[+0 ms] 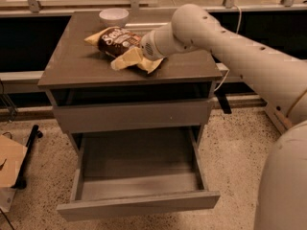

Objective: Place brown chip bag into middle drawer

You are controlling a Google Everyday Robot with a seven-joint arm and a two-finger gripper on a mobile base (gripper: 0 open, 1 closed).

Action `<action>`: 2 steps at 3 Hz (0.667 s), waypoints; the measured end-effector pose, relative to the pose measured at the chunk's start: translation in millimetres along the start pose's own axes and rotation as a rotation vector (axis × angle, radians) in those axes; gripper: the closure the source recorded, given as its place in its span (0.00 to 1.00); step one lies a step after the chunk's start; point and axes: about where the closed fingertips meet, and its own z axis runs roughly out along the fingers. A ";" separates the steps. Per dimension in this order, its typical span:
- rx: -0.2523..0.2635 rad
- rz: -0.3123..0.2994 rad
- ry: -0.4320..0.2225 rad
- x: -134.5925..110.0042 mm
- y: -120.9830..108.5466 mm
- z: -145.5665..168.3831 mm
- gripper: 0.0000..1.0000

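Arm (249, 56) stretched level from 3 o'clock, hand (146, 49) right at the bag (117, 40) on the surface (72, 66), toward 12 o'clock; grip, couldn't tell. Drawer (139, 205) open at 6 o'clock.

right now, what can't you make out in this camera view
end effector: at the brown chip bag on the cabinet top; its tip is partly hidden behind the wrist of the arm, so any grip is unclear.
brown chip bag: one end covered by that wrist.
middle drawer: rear floor hidden under the closed drawer front above.
arm: cut off by the right edge.
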 end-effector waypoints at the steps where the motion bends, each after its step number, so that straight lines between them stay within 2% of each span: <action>1: -0.012 0.014 -0.008 2.2 -5.6 19.7 0.18; 2: 0.001 0.002 -0.022 1.7 -7.1 10.7 0.50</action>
